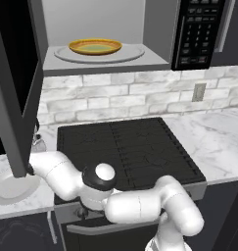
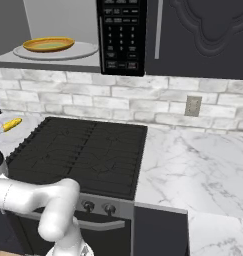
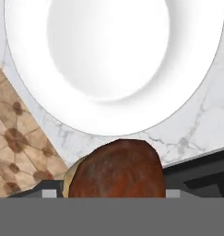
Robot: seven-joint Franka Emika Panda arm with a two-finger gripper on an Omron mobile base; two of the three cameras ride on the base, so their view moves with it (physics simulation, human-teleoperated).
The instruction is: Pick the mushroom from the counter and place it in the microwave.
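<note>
1. Marble counter (image 3: 196,124) below claw, white plate (image 3: 113,64) ahead.
2. Mushroom (image 3: 115,169) right at claw tips, seemingly clamped and lifted; grip state impossible to tell.
3. Left: carry up into open microwave (image 1: 106,61), release.

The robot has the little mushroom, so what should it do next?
Probably lift it straight up. In the hand view the mushroom sits close against the claw, with the white plate beyond it on the counter. The microwave hangs open high above the stove, so the arm must rise first.
</note>
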